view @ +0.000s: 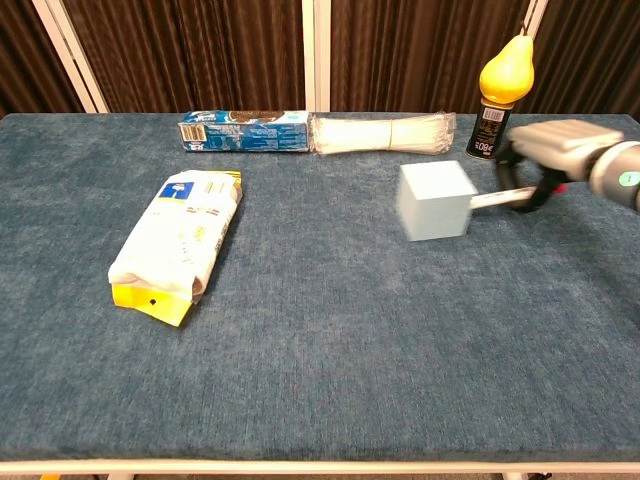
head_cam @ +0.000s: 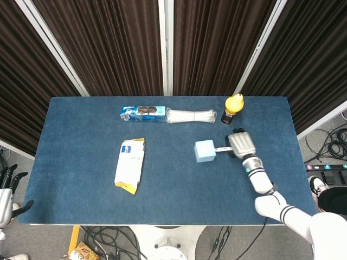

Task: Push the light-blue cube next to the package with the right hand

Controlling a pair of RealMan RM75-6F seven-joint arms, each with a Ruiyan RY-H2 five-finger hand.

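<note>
as our right hand (head_cam: 240, 144) reached its white-and-red marker against the light-blue cube (head_cam: 205, 151), right of the desk's (head_cam: 81, 206) middle, we judged pushing underway; fingers' pose we couldn't tell. next: shove leftward to the package (head_cam: 129, 164).

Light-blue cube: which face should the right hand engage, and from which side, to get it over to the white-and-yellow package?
Press the light-blue cube on its face toward the right hand, where the held marker already meets it. That face is flat and upright; the white-and-yellow package lies opposite.
</note>
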